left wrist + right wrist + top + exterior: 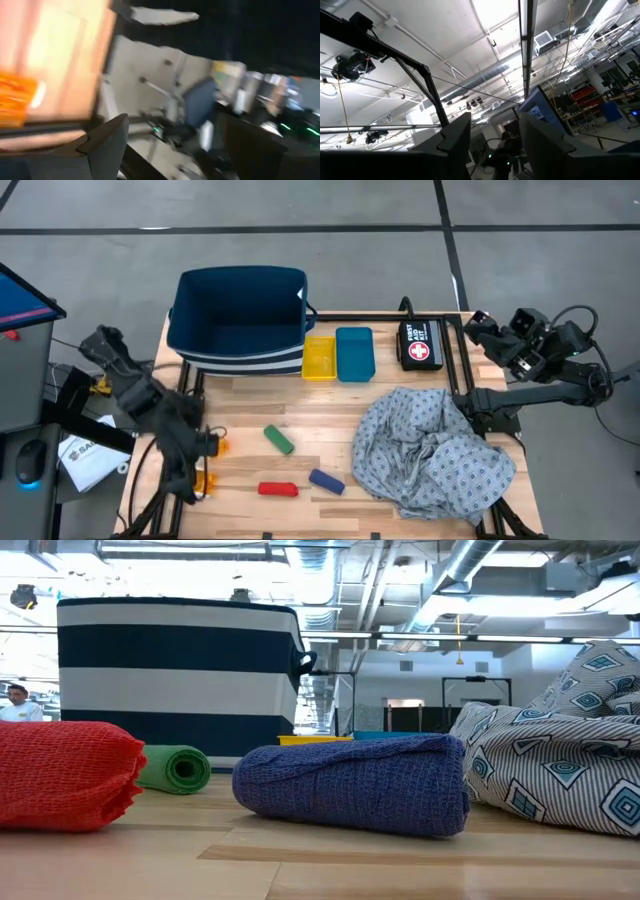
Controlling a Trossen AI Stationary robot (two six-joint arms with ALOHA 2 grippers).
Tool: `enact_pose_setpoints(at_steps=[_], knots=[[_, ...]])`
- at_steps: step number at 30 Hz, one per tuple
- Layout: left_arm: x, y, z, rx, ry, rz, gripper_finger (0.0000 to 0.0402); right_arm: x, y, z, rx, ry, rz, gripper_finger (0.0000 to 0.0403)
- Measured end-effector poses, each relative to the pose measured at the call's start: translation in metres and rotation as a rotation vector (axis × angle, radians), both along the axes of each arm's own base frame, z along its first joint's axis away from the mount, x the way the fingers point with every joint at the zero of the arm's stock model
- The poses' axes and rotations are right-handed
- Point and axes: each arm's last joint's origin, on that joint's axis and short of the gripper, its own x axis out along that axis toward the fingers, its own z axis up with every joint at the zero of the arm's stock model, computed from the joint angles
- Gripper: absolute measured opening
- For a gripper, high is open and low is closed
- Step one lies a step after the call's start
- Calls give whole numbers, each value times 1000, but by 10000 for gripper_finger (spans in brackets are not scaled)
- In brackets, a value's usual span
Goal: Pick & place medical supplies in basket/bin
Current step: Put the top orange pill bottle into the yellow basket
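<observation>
Basket point(240, 320): navy with white stripes, far-left part of the table point(330, 450); inside looks empty.
Yellow tray point(319, 357) and teal tray point(354, 353): side by side beside the basket, nothing in them.
Gown cloth point(430, 450): crumpled heap at the right edge.
Rolls: green roll point(279, 440), red roll point(278, 489), blue roll point(326, 481) near the front edge.
Pill bottles point(208, 463): at the left edge.
Left gripper point(190, 465): by the bottles; fingers open.
Right gripper point(492, 145): off the far-right corner, fingers apart, empty.
Black pouch point(420, 345): right of the trays.

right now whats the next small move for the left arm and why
Probably ease the left pincer down onto the orange pill bottle at the table's left edge. It hovers right over the bottles, nothing appears gripped, and the navy basket looks empty. The right arm is parked off the table.
</observation>
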Motion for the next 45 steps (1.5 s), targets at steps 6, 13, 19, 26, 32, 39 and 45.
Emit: enact_pose_setpoints(at_steps=[6, 13, 19, 26, 32, 39, 45], knots=[[-2, -27, -38, 347, 82, -4, 325, -1, 0, 2, -6, -24, -4, 183], [2, -50, -80, 623, 238, -81, 356, -3, 0, 4, -27, -52, -15, 193], [13, -51, -87, 726, 130, -1, 368, -4, 0, 5, -45, -66, -28, 198], [10, -18, -92, 691, 121, 85, 369, -4, 0, 6, -59, -74, -35, 199], [3, 14, -122, 619, 203, 66, 369, -4, 1, 6, -93, -72, -47, 201], [-4, 40, -153, 727, 184, 17, 369, -4, 0, 6, -99, -72, -58, 201], [-11, 45, -184, 701, 225, -5, 369, -4, 0, 6, -99, -73, -58, 201]])
